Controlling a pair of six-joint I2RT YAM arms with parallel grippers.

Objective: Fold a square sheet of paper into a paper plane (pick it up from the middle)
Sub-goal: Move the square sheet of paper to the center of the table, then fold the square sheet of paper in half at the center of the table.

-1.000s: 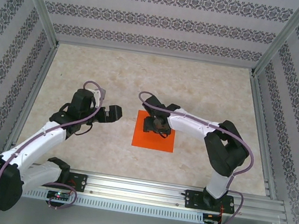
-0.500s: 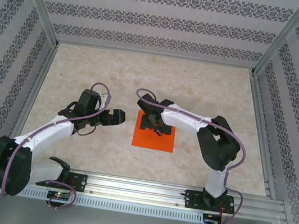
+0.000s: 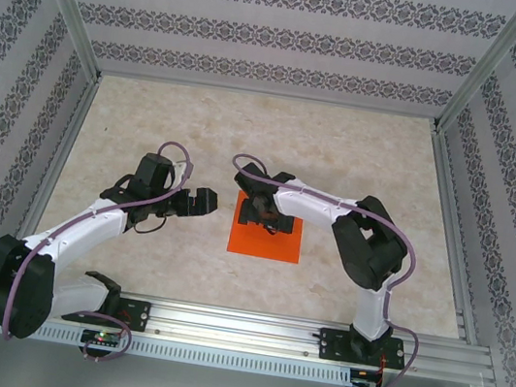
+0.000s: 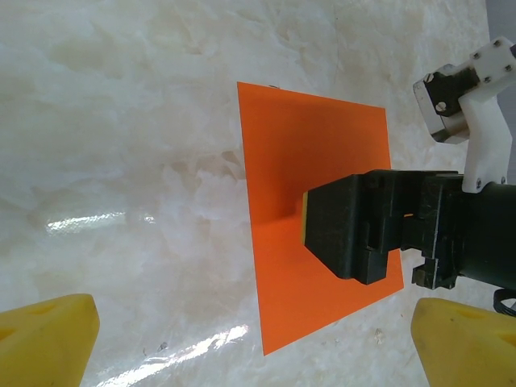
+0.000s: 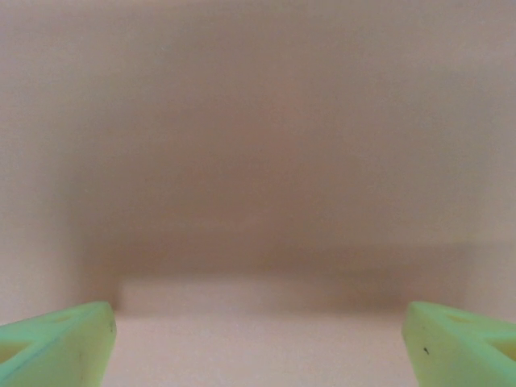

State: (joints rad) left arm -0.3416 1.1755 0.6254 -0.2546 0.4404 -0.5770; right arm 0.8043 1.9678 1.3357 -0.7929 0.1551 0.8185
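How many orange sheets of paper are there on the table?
1. The orange sheet lies near the middle of the table, its far part under the right claw. A second stacked exactly beneath could be hidden.

The pale, marbled table [image 3: 248,133] where I work, seen from above: a smooth stone-patterned top, closed along its near edge by a metal rail [image 3: 247,322]. A bright orange sheet [image 3: 265,244] lies on it, around the middle from left to right and closer to the near edge than the far one, its sides running roughly square with the table's. From my left wrist, the table [image 4: 121,121] shows streaks of reflected light, and the sheet [image 4: 306,153] rests flat against it, plain and unmarked, its corners sharp.
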